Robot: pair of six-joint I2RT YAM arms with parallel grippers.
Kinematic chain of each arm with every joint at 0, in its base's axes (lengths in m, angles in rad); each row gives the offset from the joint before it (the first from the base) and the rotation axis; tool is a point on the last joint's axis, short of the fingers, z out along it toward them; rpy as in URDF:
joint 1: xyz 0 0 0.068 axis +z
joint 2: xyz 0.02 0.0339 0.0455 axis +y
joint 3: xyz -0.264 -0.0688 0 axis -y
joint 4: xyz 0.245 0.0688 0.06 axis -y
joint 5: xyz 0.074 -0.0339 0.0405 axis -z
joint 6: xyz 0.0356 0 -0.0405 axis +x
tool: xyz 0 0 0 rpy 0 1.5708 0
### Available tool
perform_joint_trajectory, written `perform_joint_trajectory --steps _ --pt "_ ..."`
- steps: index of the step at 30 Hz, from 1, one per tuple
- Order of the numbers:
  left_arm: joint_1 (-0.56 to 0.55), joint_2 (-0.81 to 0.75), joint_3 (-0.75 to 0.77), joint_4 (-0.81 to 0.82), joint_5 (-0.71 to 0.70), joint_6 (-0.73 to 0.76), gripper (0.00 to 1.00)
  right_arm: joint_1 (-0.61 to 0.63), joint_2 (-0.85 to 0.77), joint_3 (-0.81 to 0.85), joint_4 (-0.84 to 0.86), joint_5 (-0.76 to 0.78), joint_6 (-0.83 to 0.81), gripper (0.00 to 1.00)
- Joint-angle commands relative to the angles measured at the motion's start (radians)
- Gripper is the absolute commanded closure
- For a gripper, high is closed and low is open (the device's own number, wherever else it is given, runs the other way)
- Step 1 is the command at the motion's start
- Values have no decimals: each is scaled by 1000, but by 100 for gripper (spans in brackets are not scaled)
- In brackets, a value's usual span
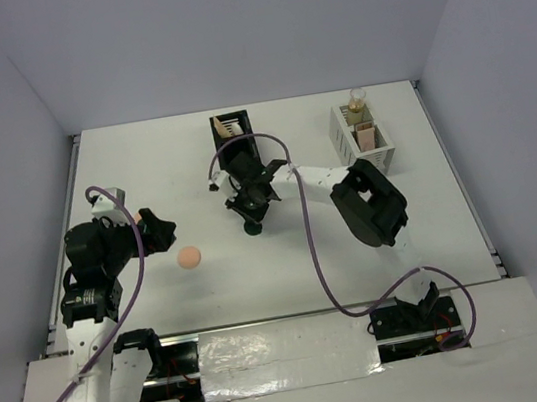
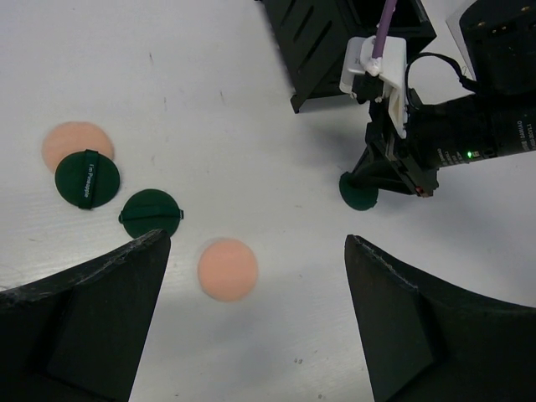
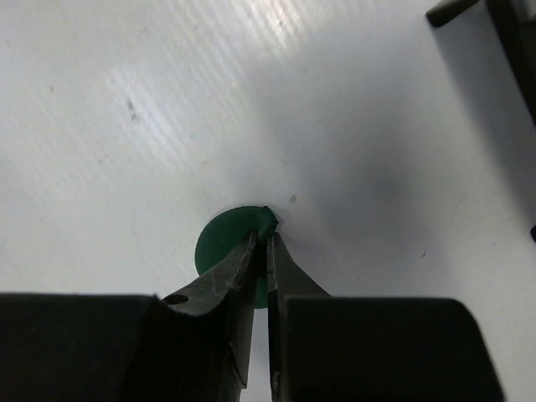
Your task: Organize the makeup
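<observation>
A dark green round puff [image 3: 219,244] lies flat on the white table in front of the black organizer. My right gripper [image 3: 261,238] points down onto it, shut on its raised strap at the far edge; the same puff [image 2: 360,193] shows under that gripper in the left wrist view. My left gripper [image 2: 255,243] hangs wide open above the table with nothing between its fingers. A peach round puff [image 2: 227,269] lies just below it. Further left lie two dark green puffs [image 2: 87,178] [image 2: 151,213] and a second peach puff [image 2: 74,141].
The black slotted organizer box [image 1: 231,126] stands at the back centre with pale flat items in it. The white grid-sided organizer box [image 1: 365,136] at the back right holds a gold-capped bottle and a tube. A purple cable loops over the right arm.
</observation>
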Motion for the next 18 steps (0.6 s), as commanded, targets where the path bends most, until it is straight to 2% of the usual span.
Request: perform_joint_trajectory --steps 1,8,14,18 --pt "5 -13 -8 40 5 -16 2 8 -93 -43 -28 -29 -20 89" --pt "5 -14 -8 42 7 -16 2 -4 -297 -72 -5 -166 -58 100" --pt "5 -19 -8 42 7 -16 2 -46 -411 -34 6 -212 -38 100" --pt "5 -17 -10 45 13 -16 2 -95 -440 27 49 -156 -3 100"
